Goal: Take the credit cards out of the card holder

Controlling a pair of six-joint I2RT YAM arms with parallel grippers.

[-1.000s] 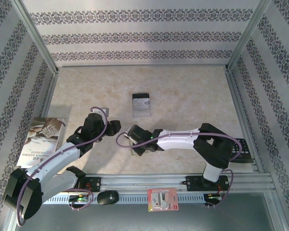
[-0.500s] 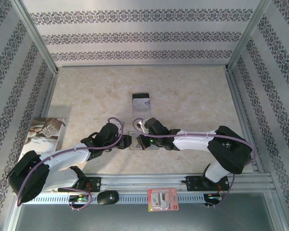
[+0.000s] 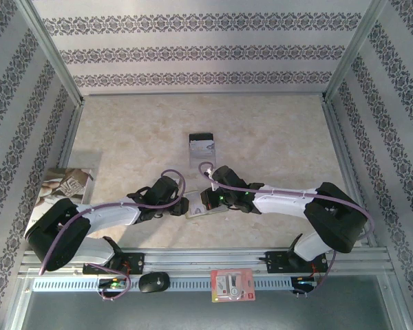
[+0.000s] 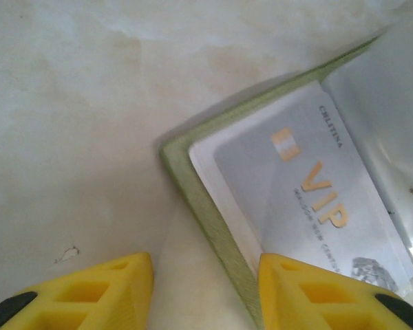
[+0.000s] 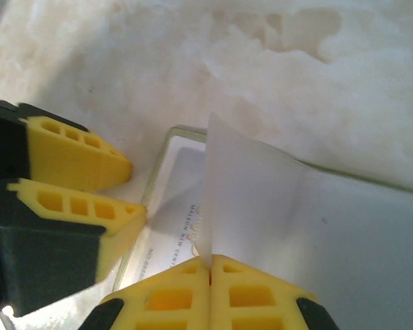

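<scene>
Your left pincer (image 4: 205, 273), half open and empty, straddles the green corner of the card holder (image 4: 193, 185) on the surface (image 4: 76, 103), the VIP card (image 4: 316, 206) just right of it, long axis slanting away. Your right pincer (image 5: 210, 265) pinches the holder's pale flap

The top external camera looks down from above and behind the arm bases (image 3: 124, 262) onto the beige marbled tabletop (image 3: 275, 137). Each wrist camera sits close behind its own yellow plastic fingertips (image 4: 89, 289), facing past them. All views share the thin olive-green folding card holder (image 3: 201, 208) just ahead of the fingertips.
</scene>
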